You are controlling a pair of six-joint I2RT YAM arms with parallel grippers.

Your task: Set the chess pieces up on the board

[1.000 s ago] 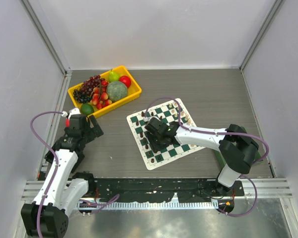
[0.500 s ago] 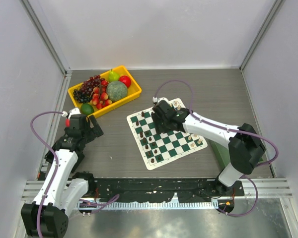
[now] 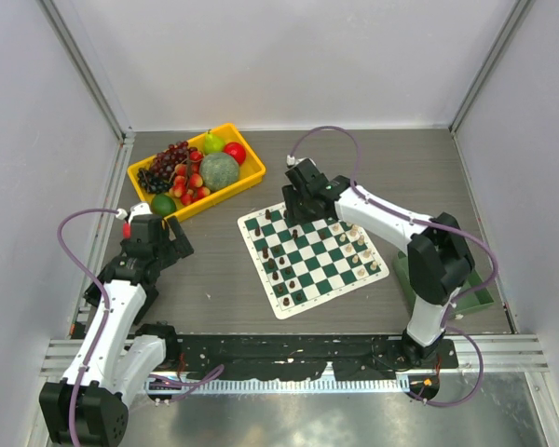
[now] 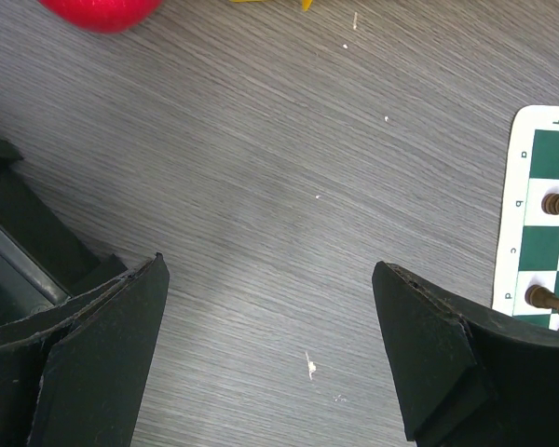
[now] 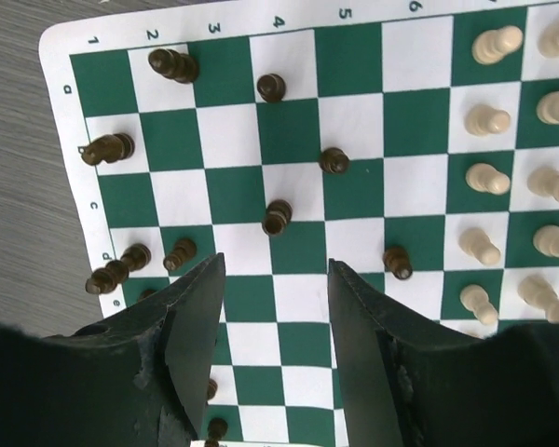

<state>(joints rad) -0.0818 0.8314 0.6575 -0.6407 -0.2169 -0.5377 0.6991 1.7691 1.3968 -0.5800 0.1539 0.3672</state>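
Right hand (image 5: 275,264) moved up board (image 3: 328,268); wrist view alone shows fingers (image 5: 191,326) apart.

Fruit bin at my ten o'clock on the grey wood-grain table (image 3: 401,168)
A yellow bin (image 3: 252,173) holds dark grapes (image 3: 163,163), small red-and-yellow fruits, a green pear (image 3: 211,142), a red apple (image 3: 234,152) and a round melon (image 3: 219,170); a green tray (image 3: 484,300) shows at four o'clock.

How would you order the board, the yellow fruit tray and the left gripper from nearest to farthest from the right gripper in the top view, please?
1. The board: just beneath the right gripper, which hangs over its far edge.
2. The yellow fruit tray: to its left.
3. The left gripper: across the table, far left.
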